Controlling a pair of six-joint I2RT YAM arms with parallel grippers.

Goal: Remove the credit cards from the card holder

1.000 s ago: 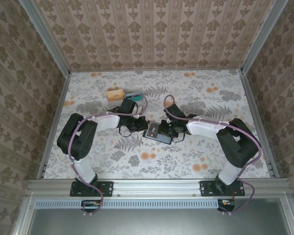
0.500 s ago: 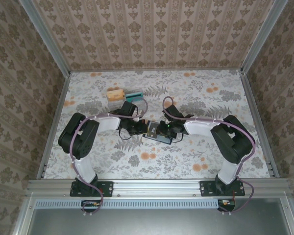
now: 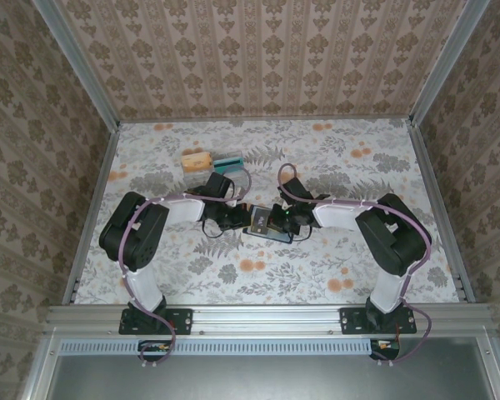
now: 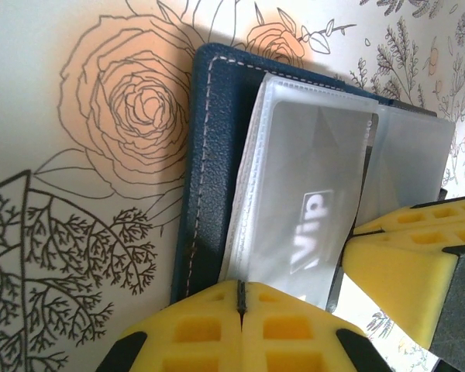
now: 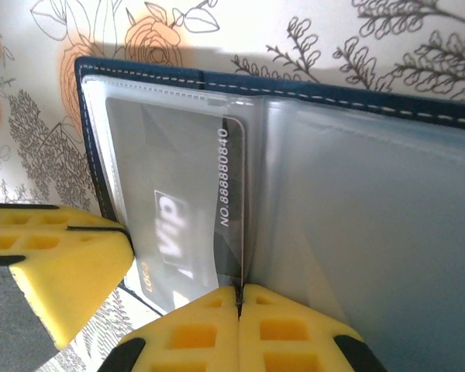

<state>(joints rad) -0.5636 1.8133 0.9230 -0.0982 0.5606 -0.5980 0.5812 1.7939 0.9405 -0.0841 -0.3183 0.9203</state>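
Left fingers (image 4: 229,308): closed tight on the card holder (image 4: 208,178), at its clear pocket's near edge.
Right fingers (image 5: 228,311): closed tight, pinching the grey card (image 5: 170,194) edge through that pocket.

Damask-patterned walls (image 3: 258,58) stand at nine, twelve and three o'clock of the floral table (image 3: 317,275), a metal rail (image 3: 267,317) at six.
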